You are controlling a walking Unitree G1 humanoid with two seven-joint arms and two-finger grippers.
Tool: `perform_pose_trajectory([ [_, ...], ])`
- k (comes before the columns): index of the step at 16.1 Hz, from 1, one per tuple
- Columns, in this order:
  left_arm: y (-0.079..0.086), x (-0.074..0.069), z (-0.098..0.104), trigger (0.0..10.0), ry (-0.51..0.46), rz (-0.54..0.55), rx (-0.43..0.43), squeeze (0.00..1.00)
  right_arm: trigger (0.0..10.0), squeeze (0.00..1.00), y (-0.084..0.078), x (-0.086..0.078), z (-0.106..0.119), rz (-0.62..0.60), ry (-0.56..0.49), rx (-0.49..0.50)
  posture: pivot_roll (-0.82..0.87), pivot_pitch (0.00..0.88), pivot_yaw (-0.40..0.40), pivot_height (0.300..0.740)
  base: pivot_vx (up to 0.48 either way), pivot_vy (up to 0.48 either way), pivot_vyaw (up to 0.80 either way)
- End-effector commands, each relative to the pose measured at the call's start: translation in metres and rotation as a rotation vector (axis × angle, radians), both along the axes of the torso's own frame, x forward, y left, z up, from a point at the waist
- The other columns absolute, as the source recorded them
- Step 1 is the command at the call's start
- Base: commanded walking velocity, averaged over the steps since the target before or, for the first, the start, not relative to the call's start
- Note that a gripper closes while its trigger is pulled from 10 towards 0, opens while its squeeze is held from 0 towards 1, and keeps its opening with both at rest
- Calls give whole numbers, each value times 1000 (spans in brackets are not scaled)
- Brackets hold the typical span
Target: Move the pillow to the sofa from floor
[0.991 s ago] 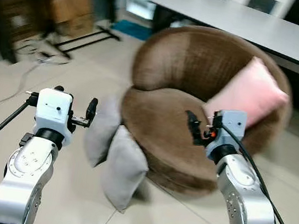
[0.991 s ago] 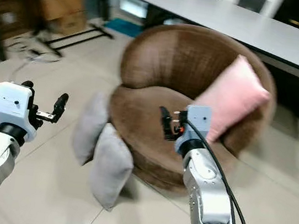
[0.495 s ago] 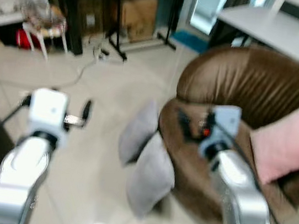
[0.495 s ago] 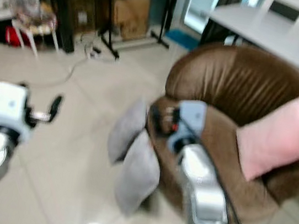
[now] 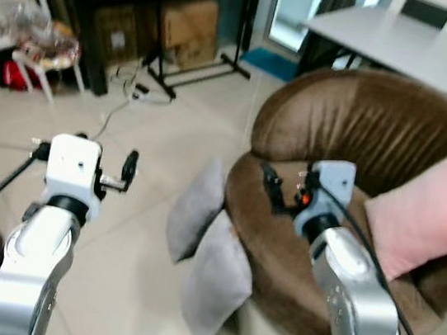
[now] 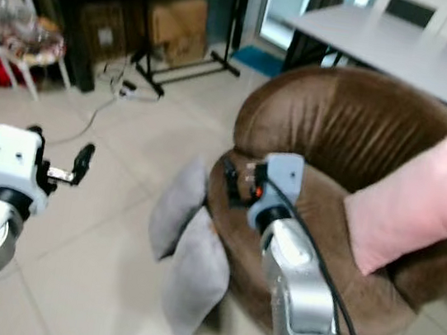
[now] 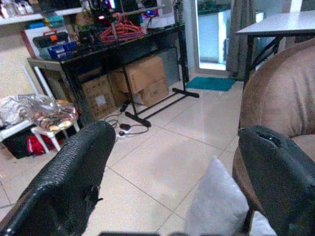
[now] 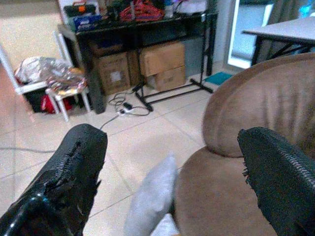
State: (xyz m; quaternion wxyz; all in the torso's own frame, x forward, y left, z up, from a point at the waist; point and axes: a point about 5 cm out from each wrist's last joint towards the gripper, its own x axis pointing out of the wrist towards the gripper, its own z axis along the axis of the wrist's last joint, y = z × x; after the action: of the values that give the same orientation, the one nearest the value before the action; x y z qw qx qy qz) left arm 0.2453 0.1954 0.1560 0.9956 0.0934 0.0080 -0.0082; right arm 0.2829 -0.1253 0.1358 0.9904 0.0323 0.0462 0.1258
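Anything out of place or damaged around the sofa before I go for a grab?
Two grey pillows stand on edge on the floor, propped against the brown sofa, while a pink pillow sits properly on the seat. The right gripper's fingers look frayed along their edges.

Pink cushion (image 5: 431,216) leaning on armchair seat, right side. Grey-white table (image 5: 406,52) behind. Cardboard boxes (image 5: 185,29) under dark shelf unit at back. Black stand base (image 5: 195,72), cables (image 5: 121,99) on tiled floor (image 5: 127,229). Small white stool (image 5: 43,55) far left.
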Motion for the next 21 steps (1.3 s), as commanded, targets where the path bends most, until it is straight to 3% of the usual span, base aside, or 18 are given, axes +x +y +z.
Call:
perform_pose_trajectory([
  [1, -1, 0, 3, 10000, -12, -12, 6, 1000, 10000, 1000, -3, 0, 1, -10, 2, 2, 16, 0, -18, 740, 266, 0, 0],
  [19, -6, -1, 3, 10000, -12, -46, -7, 1000, 10000, 1000, -4, 0, -5, -19, 24, -21, 20, 0, -25, 740, 291, 0, -118],
  [21, -6, -1, 3, 10000, -12, -47, -5, 1000, 10000, 0, -4, 0, -6, -17, 24, -23, 22, 0, -24, 740, 317, 0, 0],
])
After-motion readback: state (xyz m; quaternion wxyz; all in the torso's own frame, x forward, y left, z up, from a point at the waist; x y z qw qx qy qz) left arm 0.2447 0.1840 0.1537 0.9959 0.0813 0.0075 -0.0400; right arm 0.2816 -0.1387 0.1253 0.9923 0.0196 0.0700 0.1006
